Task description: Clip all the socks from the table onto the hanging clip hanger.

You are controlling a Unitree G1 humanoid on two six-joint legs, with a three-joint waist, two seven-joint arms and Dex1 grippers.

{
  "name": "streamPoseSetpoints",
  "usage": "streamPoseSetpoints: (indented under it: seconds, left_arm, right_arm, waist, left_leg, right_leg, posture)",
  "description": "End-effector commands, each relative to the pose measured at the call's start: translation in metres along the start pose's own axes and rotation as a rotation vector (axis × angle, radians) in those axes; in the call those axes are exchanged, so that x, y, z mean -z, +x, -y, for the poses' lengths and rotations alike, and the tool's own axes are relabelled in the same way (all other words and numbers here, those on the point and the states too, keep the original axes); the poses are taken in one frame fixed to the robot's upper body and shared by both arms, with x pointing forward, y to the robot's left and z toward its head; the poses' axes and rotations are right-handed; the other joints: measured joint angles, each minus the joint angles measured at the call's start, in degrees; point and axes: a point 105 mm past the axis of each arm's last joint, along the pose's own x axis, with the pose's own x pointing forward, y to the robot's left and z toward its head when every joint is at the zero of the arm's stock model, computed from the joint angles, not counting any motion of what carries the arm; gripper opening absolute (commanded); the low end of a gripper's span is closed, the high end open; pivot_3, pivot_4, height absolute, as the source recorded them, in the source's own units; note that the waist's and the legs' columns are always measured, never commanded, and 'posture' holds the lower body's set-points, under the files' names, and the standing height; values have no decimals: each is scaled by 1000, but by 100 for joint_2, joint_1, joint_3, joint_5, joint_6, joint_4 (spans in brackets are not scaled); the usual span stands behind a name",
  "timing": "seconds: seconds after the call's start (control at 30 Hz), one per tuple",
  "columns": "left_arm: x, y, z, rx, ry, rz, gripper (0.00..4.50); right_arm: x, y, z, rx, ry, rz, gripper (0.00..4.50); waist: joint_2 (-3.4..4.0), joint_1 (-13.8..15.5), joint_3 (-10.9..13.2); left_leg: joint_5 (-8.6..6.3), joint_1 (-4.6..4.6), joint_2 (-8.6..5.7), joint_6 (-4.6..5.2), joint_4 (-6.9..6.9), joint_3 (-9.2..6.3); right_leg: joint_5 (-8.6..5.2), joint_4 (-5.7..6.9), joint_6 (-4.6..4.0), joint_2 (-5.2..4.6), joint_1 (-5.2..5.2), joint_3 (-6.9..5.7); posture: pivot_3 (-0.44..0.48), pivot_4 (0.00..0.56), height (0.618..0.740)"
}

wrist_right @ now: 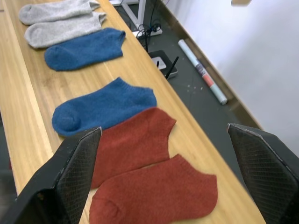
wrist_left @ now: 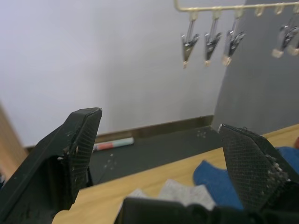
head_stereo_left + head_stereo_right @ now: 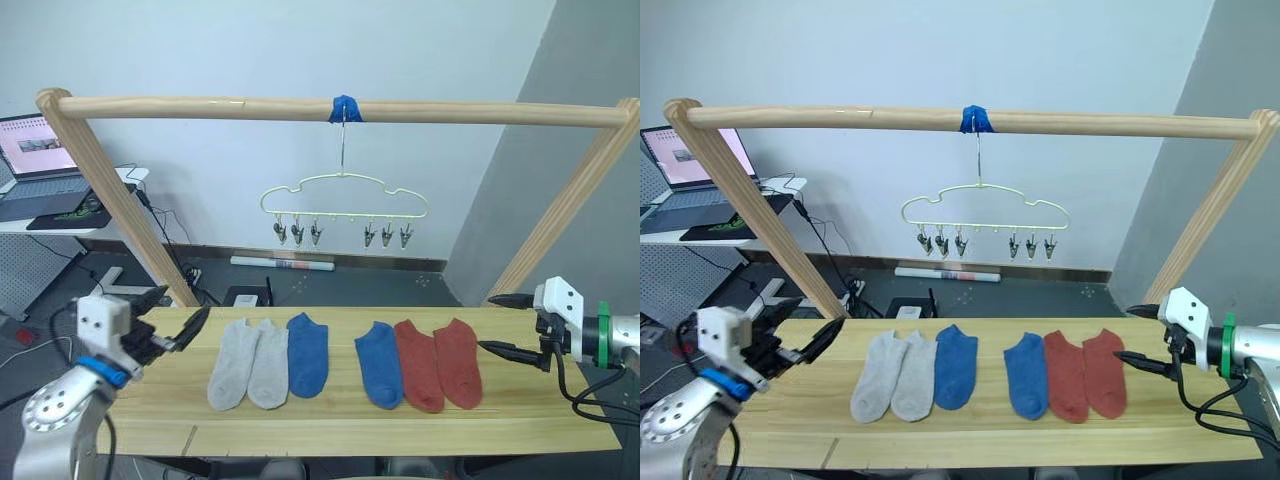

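— Left eye view: all six socks (image 3: 345,362) lie flat on the table (image 3: 560,430), clip hanger (image 3: 344,205) bare overhead. Nothing started?

— Seemingly not. Left gripper (image 3: 172,318) and right gripper (image 3: 503,324) both gape wide, holding nothing; next, pinch a sock

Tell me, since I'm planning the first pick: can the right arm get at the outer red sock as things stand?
Probably yes. The right claw is open beside the outer red sock, which lies flat at that end of the table, with nothing between them.
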Motion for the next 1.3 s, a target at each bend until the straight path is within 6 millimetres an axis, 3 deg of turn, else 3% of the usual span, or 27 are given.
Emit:
streamPoseSetpoints:
  seconds: [0.03,0.2,0.3,0.4,0.57,0.73,1.0,1.3]
  left_arm:
    - [-29,27,19,-32,-2,147,4482]
    - [-38,48,31,-83,-49,213,4482]
    - [-45,64,43,-105,-90,272,4482]
    - [-48,65,43,-131,-110,299,4482]
    - [-40,67,42,-116,-127,293,3380]
    - [-33,76,38,-150,-133,273,1781]
    - [-37,97,38,-142,-122,279,1781]
    - [-50,115,29,-133,-121,311,1781]
  right_arm:
    - [-36,3,1,42,-65,120,4500]
    - [-74,13,-6,80,-53,258,4500]
    - [-98,24,-22,38,-48,336,4500]
    - [-107,26,-28,23,-39,356,4500]
    - [-120,25,-34,1,-43,374,4500]
    - [-135,26,-39,-18,-60,404,4500]
    - [-159,32,-47,-43,-97,458,4500]
    - [-171,35,-55,-71,-117,474,4500]
  waist:
    - [0,-5,-3]
    - [-3,-76,-7]
    - [-5,-153,1]
    - [-23,-213,33]
    - [-13,-241,161]
    - [-10,-285,295]
    - [-23,-337,533]
    - [-29,-376,763]
  left_leg:
    - [0,-1,-1,0,0,0]
    - [0,-1,1,0,1,-7]
    - [0,-2,2,0,1,-7]
    - [0,-5,2,0,3,-11]
    - [0,-12,5,0,2,-11]
    - [0,-25,9,1,2,-17]
    - [0,-54,9,1,3,-21]
    - [0,-66,10,1,2,-27]
  right_leg:
    - [1,-2,1,0,1,1]
    - [3,-1,5,8,1,2]
    - [4,-1,5,13,1,5]
    - [3,-3,5,15,2,4]
    - [2,-4,4,18,-6,5]
    - [3,-4,3,23,-16,-1]
    - [4,-10,6,22,-35,-4]
    - [4,-11,5,22,-46,-9]
  posture:
    - [-111,0,740]
    - [-154,5,740]
    - [-178,38,740]
    - [-186,63,740]
    - [-201,96,740]
    - [-226,132,740]
    - [-258,175,740]
    - [-275,208,740]
